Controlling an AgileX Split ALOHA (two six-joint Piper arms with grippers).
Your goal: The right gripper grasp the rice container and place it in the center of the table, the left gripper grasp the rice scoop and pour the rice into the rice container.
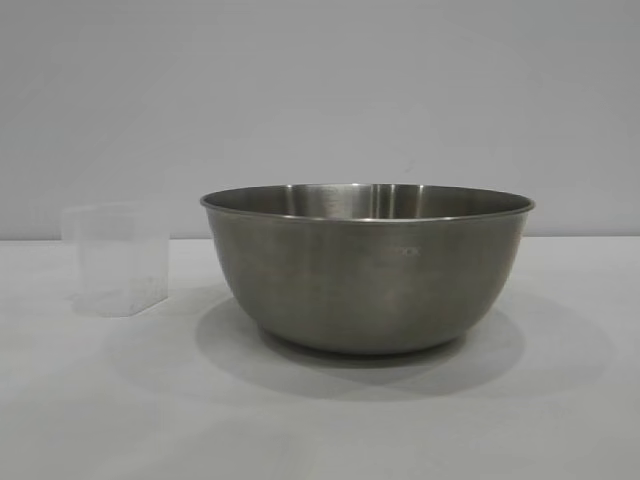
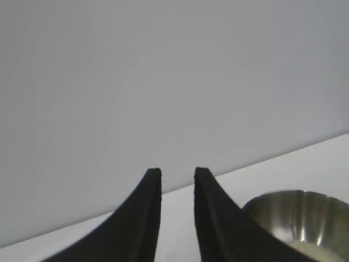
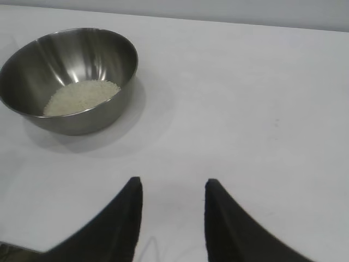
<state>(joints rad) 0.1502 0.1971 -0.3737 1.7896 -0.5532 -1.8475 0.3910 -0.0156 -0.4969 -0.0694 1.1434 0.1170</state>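
The rice container (image 1: 368,270), a large steel bowl, stands on the white table (image 1: 320,420) in the middle of the exterior view. A heap of white rice (image 3: 80,97) lies at the bottom of the rice container (image 3: 71,79). The rice scoop (image 1: 115,258), a clear plastic cup, stands upright to the bowl's left, apart from it. Neither arm shows in the exterior view. My left gripper (image 2: 178,173) is open by a narrow gap with nothing between its fingers; the rice container (image 2: 300,218) lies off to one side. My right gripper (image 3: 173,184) is open and empty over bare table, well away from the bowl.
A plain grey wall (image 1: 320,90) stands behind the table's far edge. Bare white surface lies in front of the bowl and to its right.
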